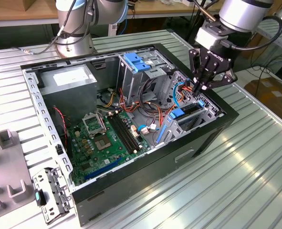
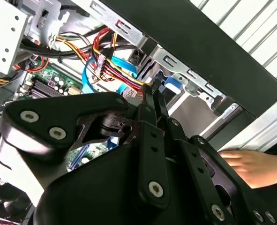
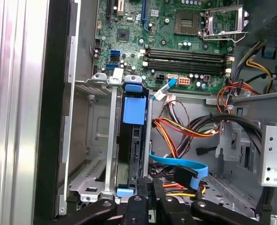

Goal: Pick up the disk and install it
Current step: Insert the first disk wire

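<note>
The disk (image 3: 131, 154) stands on edge in the lower drive cage of the open computer case (image 1: 212, 129), dark with blue plastic rails; its blue end tab (image 1: 182, 113) shows in the exterior view. My gripper (image 1: 200, 88) hangs just above that cage, near the case's wall on the exterior view's right. Its two black fingers (image 2: 150, 96) stand pressed close together with a cable between them. In the first wrist view the gripper (image 3: 151, 187) sits right over the disk's near end, beside the blue flat cable (image 3: 180, 164).
Red, yellow and orange cables (image 3: 185, 129) crowd the space beside the cage. A grey power supply (image 1: 67, 78), a blue clip on the upper cage (image 1: 138, 62) and the motherboard (image 1: 107, 138) fill the case. A person's hand (image 2: 250, 166) rests on the table outside it.
</note>
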Tool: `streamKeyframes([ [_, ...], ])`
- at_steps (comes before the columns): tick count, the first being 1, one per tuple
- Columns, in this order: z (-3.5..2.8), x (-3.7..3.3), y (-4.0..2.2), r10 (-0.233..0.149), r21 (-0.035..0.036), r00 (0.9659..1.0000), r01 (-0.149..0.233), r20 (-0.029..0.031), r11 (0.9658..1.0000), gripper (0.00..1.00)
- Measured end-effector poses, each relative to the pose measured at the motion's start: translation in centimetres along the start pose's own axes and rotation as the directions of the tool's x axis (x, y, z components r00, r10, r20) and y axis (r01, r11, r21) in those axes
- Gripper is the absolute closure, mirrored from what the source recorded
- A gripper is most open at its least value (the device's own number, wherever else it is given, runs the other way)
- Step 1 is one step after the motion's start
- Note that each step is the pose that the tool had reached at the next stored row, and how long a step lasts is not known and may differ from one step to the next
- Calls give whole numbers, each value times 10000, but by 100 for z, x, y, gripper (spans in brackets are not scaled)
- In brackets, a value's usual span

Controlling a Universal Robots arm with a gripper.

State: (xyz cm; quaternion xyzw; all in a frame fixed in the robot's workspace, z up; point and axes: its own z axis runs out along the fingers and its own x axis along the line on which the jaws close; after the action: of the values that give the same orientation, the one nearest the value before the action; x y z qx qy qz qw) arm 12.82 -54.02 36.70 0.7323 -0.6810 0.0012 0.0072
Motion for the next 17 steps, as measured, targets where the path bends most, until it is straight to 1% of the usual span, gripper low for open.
streamKeyframes([
  [1, 4, 16, 6, 2, 2, 10000, -2, 22, 10000, 84],
  [2, 9, 38, 19, 0, 6, 10000, 0, 79, 10000, 84],
  [4, 17, 59, 41, -1, 12, 9999, 1, 160, 10000, 84],
  [5, 25, 70, 75, -2, 13, 9998, 1, 180, 10000, 84],
  [6, 30, 73, 90, -1, 13, 9998, 1, 180, 10000, 84],
  [8, 34, 73, 100, 1, 13, 9998, -1, 180, 10000, 84],
  [17, 35, 73, 105, 1, 13, 9998, -1, 180, 10000, 84],
])
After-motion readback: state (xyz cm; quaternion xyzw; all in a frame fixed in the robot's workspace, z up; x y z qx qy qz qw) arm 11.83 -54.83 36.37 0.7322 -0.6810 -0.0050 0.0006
